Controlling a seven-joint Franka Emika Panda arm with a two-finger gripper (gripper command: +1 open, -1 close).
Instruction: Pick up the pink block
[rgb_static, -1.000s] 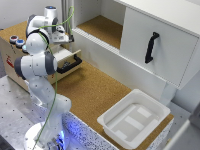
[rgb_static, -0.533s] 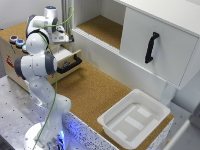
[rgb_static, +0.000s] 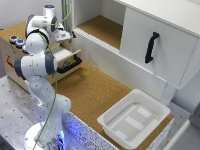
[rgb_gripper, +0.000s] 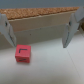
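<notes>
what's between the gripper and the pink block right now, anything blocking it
Nothing visible. In the wrist view the pink block lies alone on the pale surface, with the open gripper above it and no other object between the fingers and the block. The block sits nearer one finger than centred.

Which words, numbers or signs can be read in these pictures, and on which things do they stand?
"L": a dark raised mark, perhaps a letter, on the small pink cube block.
Red marks on the side of the light wooden drawer box: too blurred to read.
Nothing else is readable.
</notes>
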